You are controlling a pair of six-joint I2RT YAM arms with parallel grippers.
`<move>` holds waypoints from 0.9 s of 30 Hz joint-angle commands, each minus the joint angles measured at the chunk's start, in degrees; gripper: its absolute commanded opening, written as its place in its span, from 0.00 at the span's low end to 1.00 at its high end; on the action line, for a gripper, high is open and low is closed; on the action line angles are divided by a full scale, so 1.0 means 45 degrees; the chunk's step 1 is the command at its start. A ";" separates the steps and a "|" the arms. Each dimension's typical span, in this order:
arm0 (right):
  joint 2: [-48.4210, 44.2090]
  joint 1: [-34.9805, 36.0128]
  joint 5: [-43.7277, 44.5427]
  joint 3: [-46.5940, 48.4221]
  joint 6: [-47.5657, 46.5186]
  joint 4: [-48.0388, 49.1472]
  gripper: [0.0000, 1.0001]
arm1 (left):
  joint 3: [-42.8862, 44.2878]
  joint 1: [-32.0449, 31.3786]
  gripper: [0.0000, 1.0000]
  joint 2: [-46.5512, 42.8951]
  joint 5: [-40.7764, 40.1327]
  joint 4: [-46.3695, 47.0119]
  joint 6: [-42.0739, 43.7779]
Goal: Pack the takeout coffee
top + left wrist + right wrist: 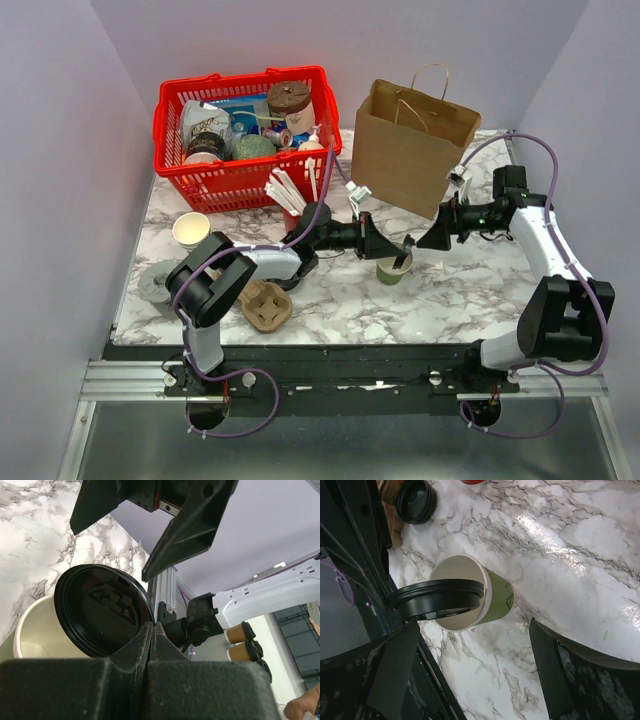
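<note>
Cup (pixel 34 630) base hidden behind the left tool (pixel 152 628) — lid (pixel 100 607) edge too.

The paper cup (pixel 393 271) is standing mid-table (pixel 480 300), with the lid (pixel 437 596) tilting over its mouth, pinched in the left gripper (pixel 152 630) reaching in from the left. The right gripper (pixel 428 237) is hanging just right of the cup, jaws spread. Behind, the basket (pixel 240 78) is sitting back left with the paper bag (pixel 410 150) standing to its right, and the cup carrier (pixel 267 305) is lying near left.

Bright, even overhead light; white glare streaks the marble table (pixel 550 535); wrist-view foregrounds blur.
</note>
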 commanded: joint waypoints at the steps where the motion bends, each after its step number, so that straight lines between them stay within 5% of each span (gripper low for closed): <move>1: 0.0178 0.0487 -0.0281 0.0195 -0.0896 0.0032 1.00 | -0.0427 0.0111 0.06 -0.0200 -0.0270 0.0912 0.0147; 11: 0.0627 0.1093 -0.0242 0.0566 -0.0857 0.0033 1.00 | -0.1033 0.0385 0.13 -0.0767 -0.0368 0.0287 0.0518; 21: 0.0725 0.1773 0.0403 0.0878 -0.0741 0.0110 1.00 | -0.0955 0.0404 0.37 -0.1041 -0.0387 -0.0416 0.0947; 27: 0.0862 0.2069 0.0832 0.1015 -0.0429 0.0403 1.00 | -0.0936 0.0424 0.39 -0.1177 -0.0310 -0.0768 0.1260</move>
